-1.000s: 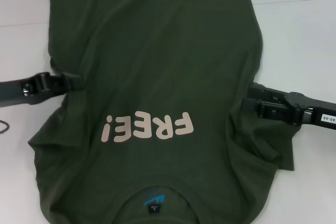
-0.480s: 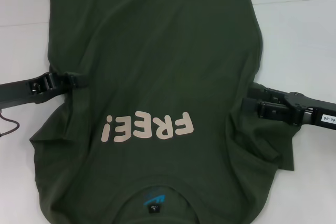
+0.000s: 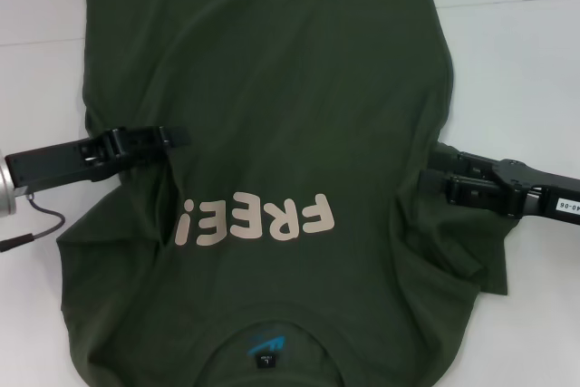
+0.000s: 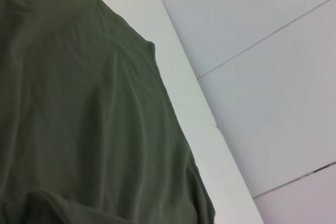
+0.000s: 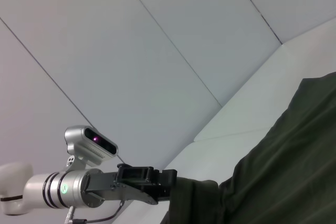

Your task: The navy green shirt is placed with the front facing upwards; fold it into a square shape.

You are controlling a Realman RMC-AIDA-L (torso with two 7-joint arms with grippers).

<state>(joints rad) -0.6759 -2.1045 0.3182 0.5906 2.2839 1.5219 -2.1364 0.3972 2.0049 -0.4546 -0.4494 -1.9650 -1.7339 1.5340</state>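
Note:
The navy green shirt (image 3: 290, 88) lies front up on the white table, its pale "FREE!" letters (image 3: 256, 219) upside down and its collar with the blue logo (image 3: 265, 343) at the near edge. My left gripper (image 3: 177, 137) is shut on the shirt's left side and holds that cloth over the chest, just above the letters. The right wrist view shows this gripper (image 5: 170, 184) with green cloth bunched at its tips. My right gripper (image 3: 426, 180) is open at the shirt's right side beside the sleeve, where the cloth puckers. The left wrist view shows only the shirt (image 4: 79, 103), the table and the panelled wall beyond.
The white table (image 3: 517, 61) shows on both sides of the shirt and beyond its hem. A thin dark cable (image 3: 41, 219) loops off my left arm near the left edge. The right sleeve (image 3: 462, 265) lies rumpled below my right arm.
My left gripper has moved to the right, inward over the shirt, drawing the left side of the cloth with it. The right gripper has stayed in place.

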